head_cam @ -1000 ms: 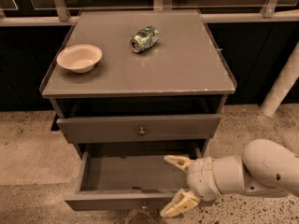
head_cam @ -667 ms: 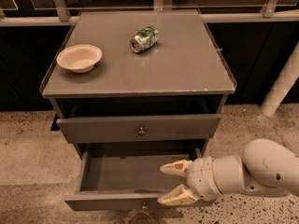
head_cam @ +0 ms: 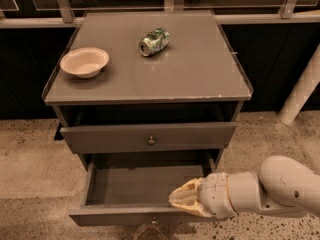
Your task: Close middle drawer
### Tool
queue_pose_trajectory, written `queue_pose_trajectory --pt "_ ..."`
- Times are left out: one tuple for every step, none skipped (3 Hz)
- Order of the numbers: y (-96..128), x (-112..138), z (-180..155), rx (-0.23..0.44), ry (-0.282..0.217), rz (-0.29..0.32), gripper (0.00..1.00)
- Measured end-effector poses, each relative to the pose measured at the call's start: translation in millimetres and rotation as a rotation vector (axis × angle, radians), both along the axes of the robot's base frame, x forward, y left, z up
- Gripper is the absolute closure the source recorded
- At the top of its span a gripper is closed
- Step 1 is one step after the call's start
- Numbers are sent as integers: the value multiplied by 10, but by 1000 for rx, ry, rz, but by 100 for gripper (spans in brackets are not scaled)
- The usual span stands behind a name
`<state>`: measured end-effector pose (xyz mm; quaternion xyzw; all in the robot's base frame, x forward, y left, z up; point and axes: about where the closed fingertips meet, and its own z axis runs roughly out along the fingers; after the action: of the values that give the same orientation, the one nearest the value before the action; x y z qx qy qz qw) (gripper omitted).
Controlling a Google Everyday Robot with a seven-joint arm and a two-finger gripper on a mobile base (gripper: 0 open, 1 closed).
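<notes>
The middle drawer is pulled far out of the grey cabinet. Its shallow grey box is empty, and its small knob just shows at the front panel's lower edge. My gripper is at the drawer's front right, just above and behind the front panel, with its cream fingers pressed together and pointing left. It holds nothing. Whether it touches the panel I cannot tell. My white arm reaches in from the right.
A closed grey drawer front with a round knob sits above the open one. On the cabinet top are a pink bowl and a green can on its side. A white post stands at right.
The gripper's fingers were spread wide and have closed together. The gripper stayed at the drawer's front right. The drawer has not visibly moved.
</notes>
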<state>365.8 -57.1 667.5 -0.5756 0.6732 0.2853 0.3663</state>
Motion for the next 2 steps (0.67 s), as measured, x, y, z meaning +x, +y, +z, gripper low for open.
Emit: queue_pose_trajectory --pt "-138 133 -307 47 -20 -48 100" --pt "-251 227 -694 77 -11 -72 100"
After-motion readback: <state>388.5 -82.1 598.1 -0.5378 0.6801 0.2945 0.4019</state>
